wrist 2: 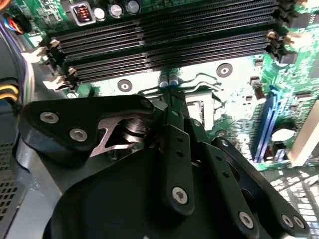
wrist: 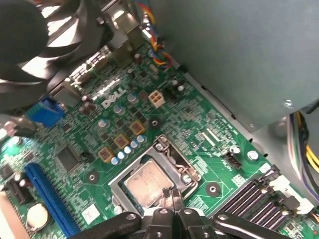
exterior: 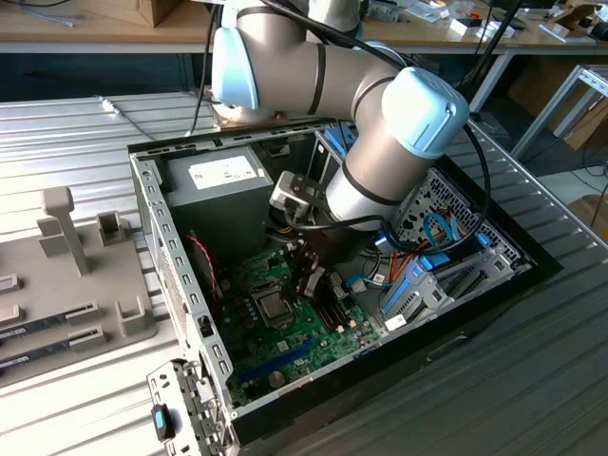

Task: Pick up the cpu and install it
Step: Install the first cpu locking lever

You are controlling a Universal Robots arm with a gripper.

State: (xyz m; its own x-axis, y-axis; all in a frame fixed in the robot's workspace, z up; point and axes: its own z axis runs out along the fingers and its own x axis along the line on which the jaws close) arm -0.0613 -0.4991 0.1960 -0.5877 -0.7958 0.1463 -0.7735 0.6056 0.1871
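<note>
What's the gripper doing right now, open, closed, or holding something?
Gripper: fingers closed together, holding nothing, tips just above the cpu seated in its socket.

In the exterior view the big grey and pale-blue robot arm (exterior: 380, 142) covers the far part of the open black computer case (exterior: 494, 285), and the arm's base runs off the picture's top edge. The black hand (exterior: 306, 269) is too small and dark there to tell how its fingers stand. The silvery square cpu in its socket (exterior: 274, 306) is tiny there.

In the first wrist view the black linkage of the hand (wrist: 172, 206) hides one edge of the silvery cpu (wrist: 145, 185), and the picture's edge cuts the linkage off.

In the second wrist view the hand's black body (wrist 2: 149, 189) hides most of the socket area of the green motherboard (wrist 2: 234, 114).
</note>
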